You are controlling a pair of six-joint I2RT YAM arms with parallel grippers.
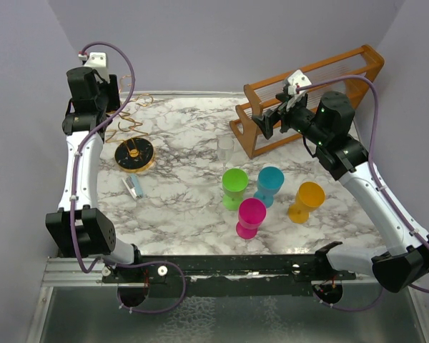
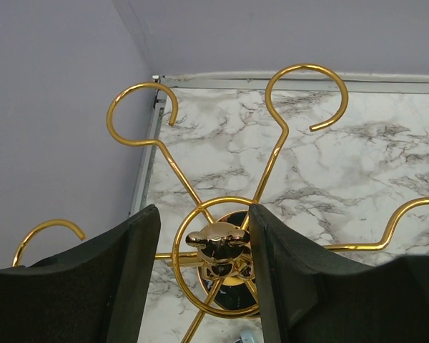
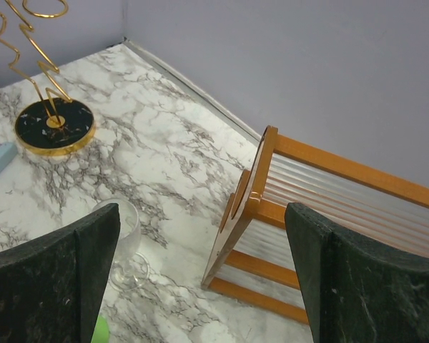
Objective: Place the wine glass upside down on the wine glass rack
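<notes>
The wine glass rack (image 2: 218,243) is a gold wire stand with looped arms, and its round dark base (image 1: 134,155) sits at the table's left. My left gripper (image 2: 204,214) hangs over its top. The black fingers (image 2: 129,279) stand on either side of the gold knob, with a gap showing on the left side. The clear wine glass (image 1: 225,148) stands upright mid-table; in the right wrist view it (image 3: 121,236) is beside the left finger. My right gripper (image 3: 200,214) is open and empty, high near the wooden rack (image 3: 329,214).
A large orange-brown wooden slatted rack (image 1: 307,93) stands at the back right. Green (image 1: 235,187), blue (image 1: 269,184), pink (image 1: 251,216) and orange (image 1: 307,201) cups cluster near the front. A small grey-blue object (image 1: 134,187) lies by the stand's base.
</notes>
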